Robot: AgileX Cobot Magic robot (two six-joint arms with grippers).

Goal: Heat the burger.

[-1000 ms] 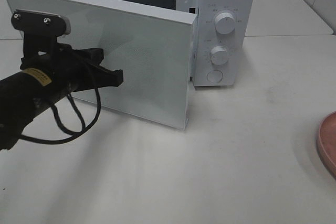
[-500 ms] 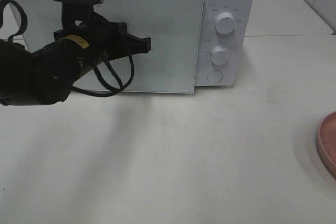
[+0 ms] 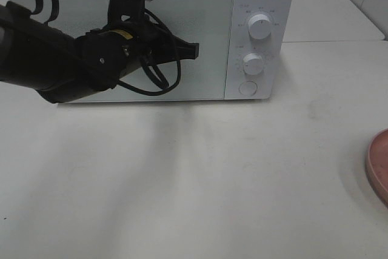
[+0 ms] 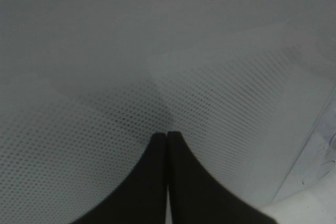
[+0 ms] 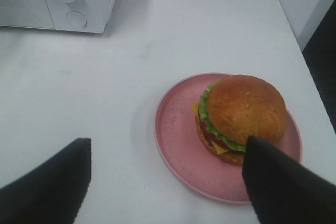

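Your wide off-white surface runs flat under everything, with pale wall tiling showing at its far corner. On it stands the boxy white microwave oven with two round knobs, and its speckled grey-white door now lies flush with the front; a second ago it stood swung well out, and half a second ago it was nearly home. Your left hand has travelled with it and now has its black tips against the door panel, fingers pressed together with nothing between them.

Your right hand hangs with its jaws spread wide and empty, above the round pink plate, which sits on the surface well to the side of the oven. The small round burger with its tan-brown domed bun rests upright on that plate, just ahead of one finger and off-centre toward the plate's rim. It is round, so no long axis shows; its dome faces up, green lettuce and yellow cheese peeking out on the oven side.
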